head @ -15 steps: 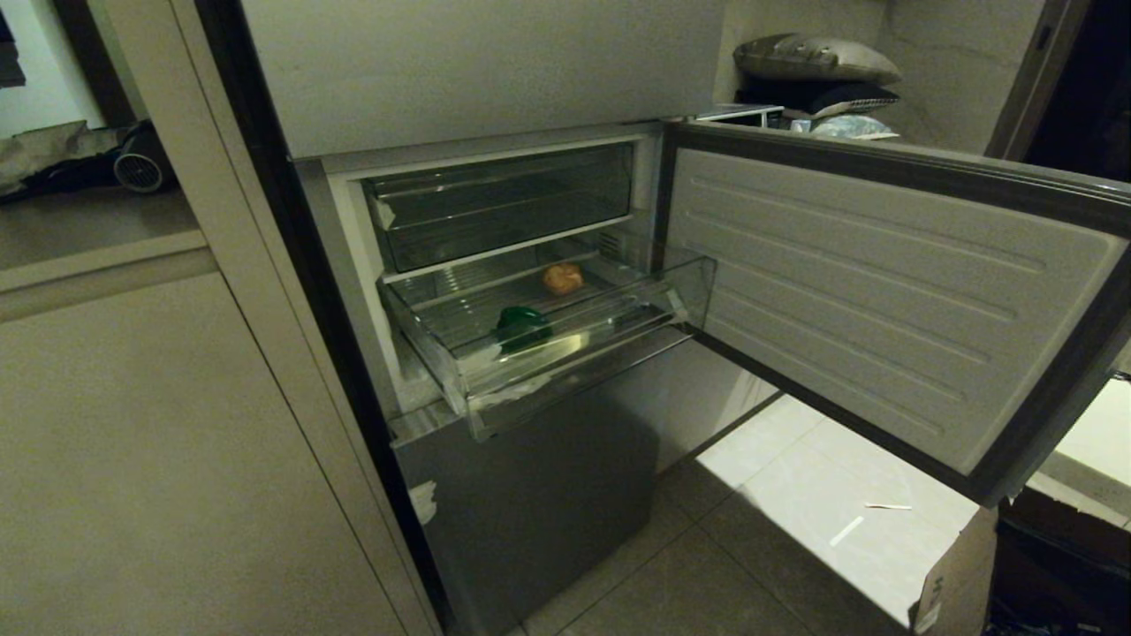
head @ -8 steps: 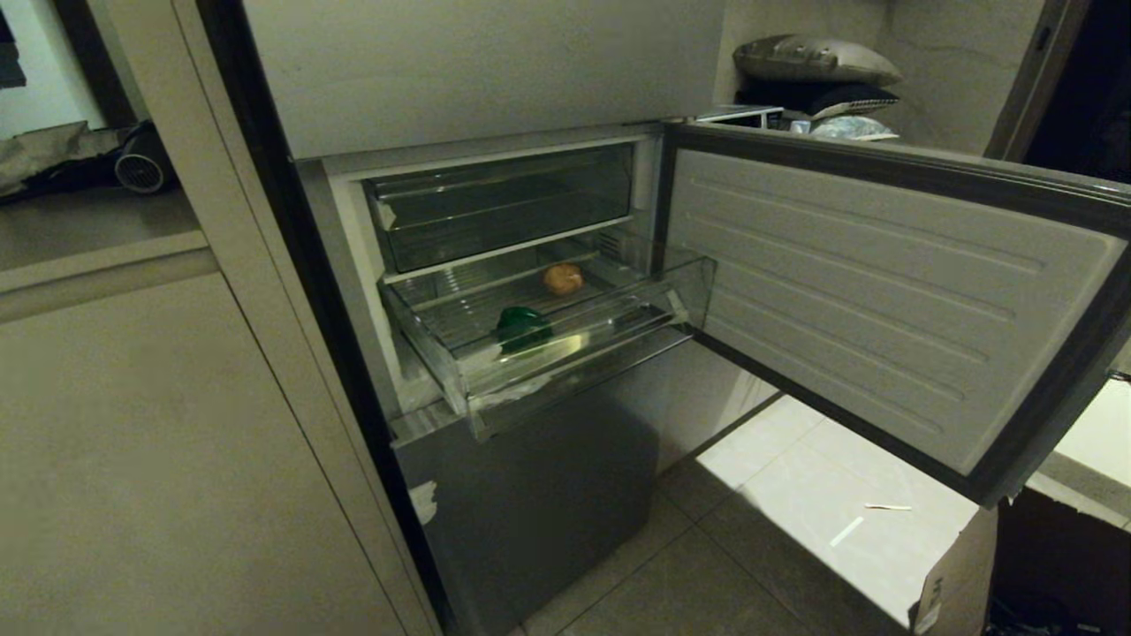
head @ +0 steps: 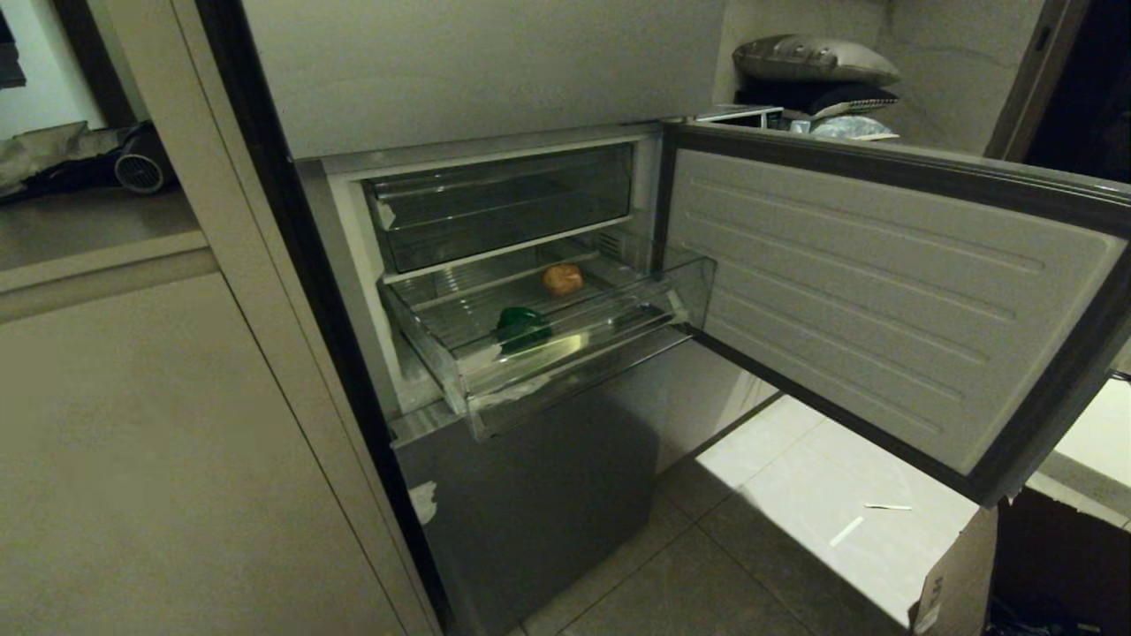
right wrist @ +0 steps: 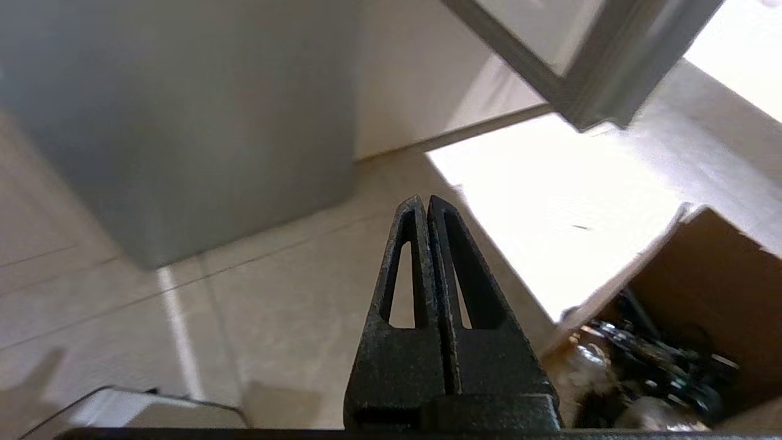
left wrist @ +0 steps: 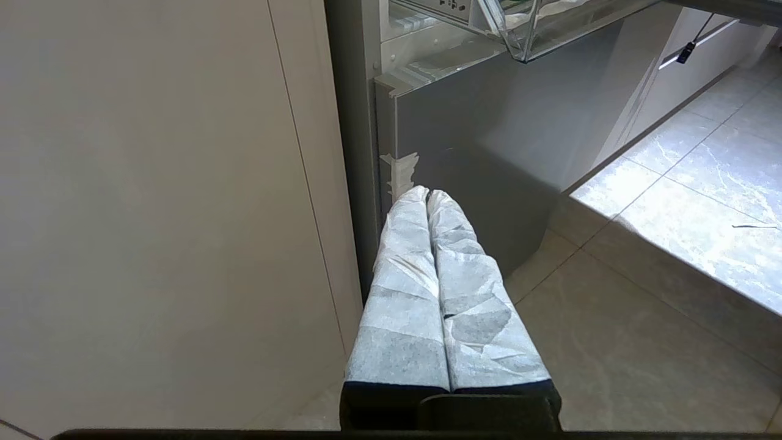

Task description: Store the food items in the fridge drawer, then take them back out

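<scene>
The fridge door [head: 892, 300] stood swung wide to the right, its ribbed inner face showing; below the closed upper bin [head: 499, 205], the drawer [head: 565, 353] was pulled out, clear-walled, with white tape scraps on its front; the green pepper [head: 521, 327] lay on the ridged floor near the front wall, left of centre; the orange lump [head: 563, 278] lay farther back and a little to the right, apart from the pepper; neither arm showed in the head view. The left gripper [left wrist: 427, 197] hung low beside the grey lower panel [left wrist: 489, 140], its two white-wrapped fingers [left wrist: 403, 269] pressed together along their length and holding nothing; a scrap of tape [left wrist: 400, 174] stuck to the panel's edge just past the tips, and the drawer's front corner showed above. The right gripper [right wrist: 426, 201] pointed nearly level over the tiled floor [right wrist: 293, 287], its black fingers [right wrist: 397, 342] closed flat on each other, empty; a cardboard box [right wrist: 702, 275] of dark clutter stood to one side of it, and the door's lower corner hung above; that view was blurred.
</scene>
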